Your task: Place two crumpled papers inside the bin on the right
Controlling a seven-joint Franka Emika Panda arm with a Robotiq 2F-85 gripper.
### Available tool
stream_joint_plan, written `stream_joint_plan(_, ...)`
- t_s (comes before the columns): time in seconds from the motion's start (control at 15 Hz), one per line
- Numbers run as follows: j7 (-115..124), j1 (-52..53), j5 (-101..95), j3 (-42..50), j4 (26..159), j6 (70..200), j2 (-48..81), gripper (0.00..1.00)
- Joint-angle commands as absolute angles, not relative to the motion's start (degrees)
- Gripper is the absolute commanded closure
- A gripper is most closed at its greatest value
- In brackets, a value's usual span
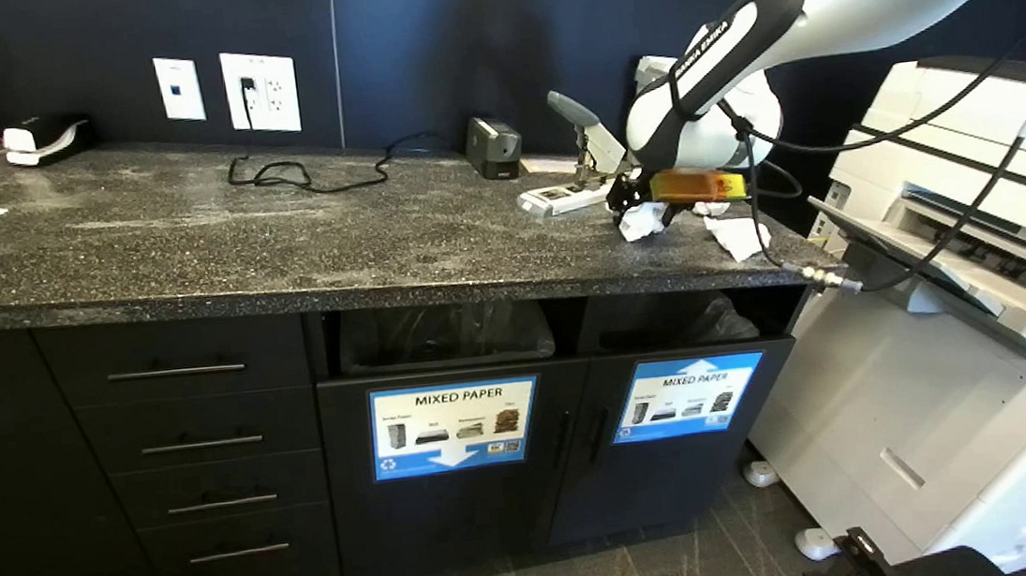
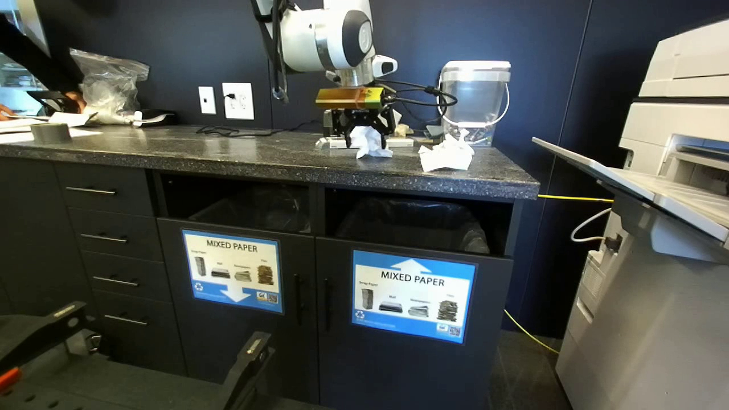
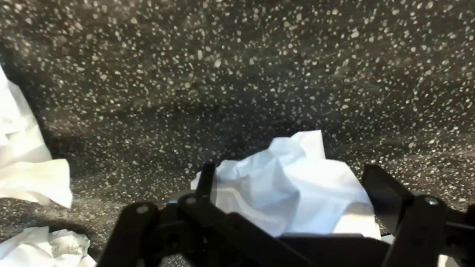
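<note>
Claw (image 3: 289, 177) | astride a crumpled paper (image 3: 297, 193) | clamped or loose: cannot tell | another wad (image 2: 447, 155) nearby on countertop (image 2: 228, 149)

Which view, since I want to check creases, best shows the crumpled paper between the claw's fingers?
The wrist view: the crumpled paper appears large there, creases plain, though the claw covers part of it. Both exterior views show it smaller, as a white wad at the claw, partly hidden.
</note>
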State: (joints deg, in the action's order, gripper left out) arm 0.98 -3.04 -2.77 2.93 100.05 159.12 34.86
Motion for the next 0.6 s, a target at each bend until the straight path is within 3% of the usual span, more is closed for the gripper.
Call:
stream_joint_plan(0.0,0.79,-2.72,-2.91,3.62,96.52,159.09,37.13,0.25)
stream_joint_plan(0.4,1.09,-2.52,-3.0,3.94,95.43,158.9,37.92,0.72)
stream_joint_plan(0.53,1.27,-2.33,-3.13,4.14,95.32,158.5,38.0,0.8)
